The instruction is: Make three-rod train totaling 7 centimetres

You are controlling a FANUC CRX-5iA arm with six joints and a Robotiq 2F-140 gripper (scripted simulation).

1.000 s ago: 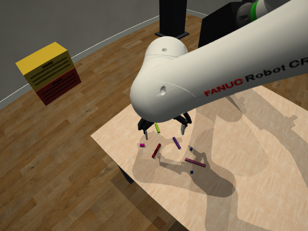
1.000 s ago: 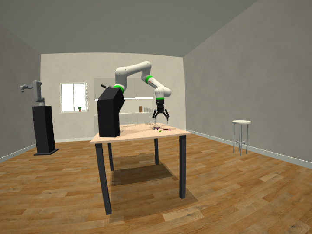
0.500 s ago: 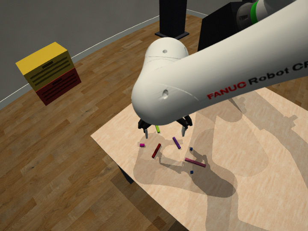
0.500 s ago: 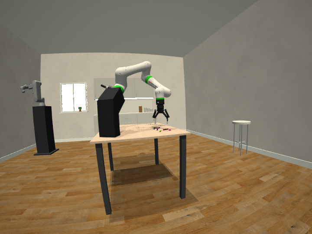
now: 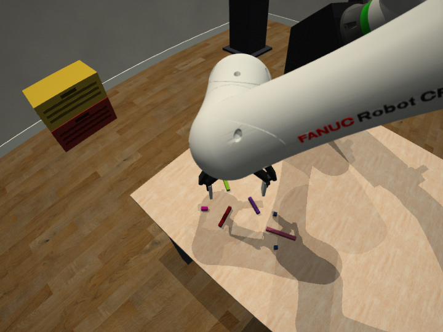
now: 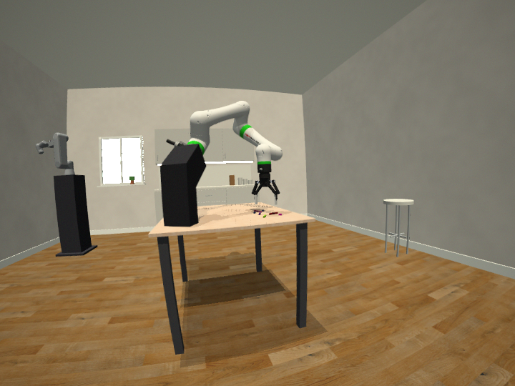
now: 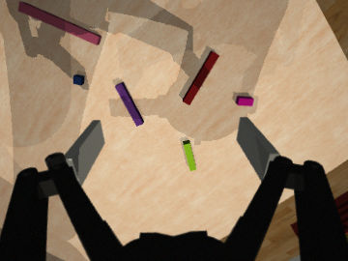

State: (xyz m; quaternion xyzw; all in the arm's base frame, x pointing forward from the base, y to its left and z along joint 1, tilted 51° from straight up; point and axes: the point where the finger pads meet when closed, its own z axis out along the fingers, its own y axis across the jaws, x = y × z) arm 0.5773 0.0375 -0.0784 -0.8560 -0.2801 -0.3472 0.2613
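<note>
The place reads as a domestic room turned into a robot test space. At the left of the exterior view a bright window [image 6: 121, 160] carries a small potted plant [image 6: 131, 179] on its sill, with pale kitchen cabinets [image 6: 226, 150] along the back wall. Wood plank flooring [image 6: 374, 315] runs wall to wall, and a white stool [image 6: 398, 224] stands at the right. A second robot arm on a black pedestal [image 6: 73, 214] sits far left, and a yellow and red tool chest [image 5: 71, 104] appears upper left in the top view.
</note>
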